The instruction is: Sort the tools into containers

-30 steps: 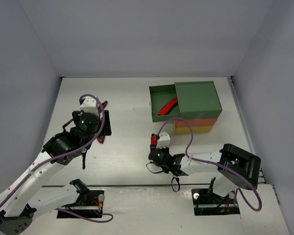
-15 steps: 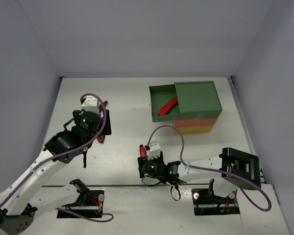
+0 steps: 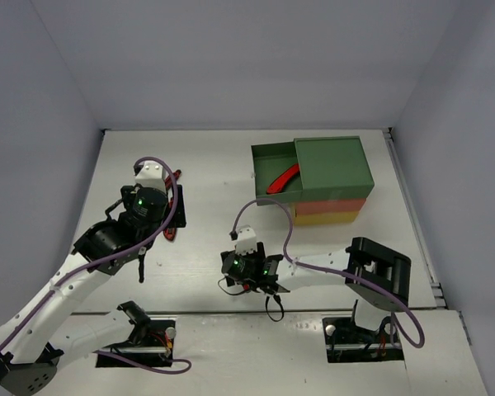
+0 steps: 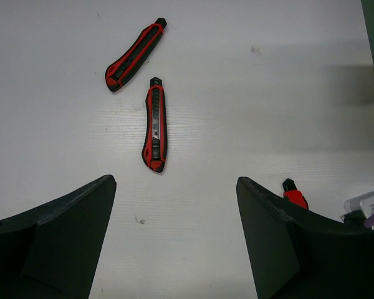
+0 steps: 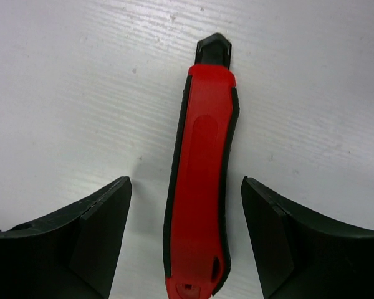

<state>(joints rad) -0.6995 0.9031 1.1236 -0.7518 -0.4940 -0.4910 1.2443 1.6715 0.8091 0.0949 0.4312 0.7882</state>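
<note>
Lying on the white worktop [image 5: 62,75] between grey walls [image 3: 231,58], a red knife [image 5: 199,187] rests inside the spread right hand [image 5: 186,184], which has swung lower left, away from the green drawer [image 3: 268,161]; left hand [image 4: 176,180] spread too, unmoved.
</note>
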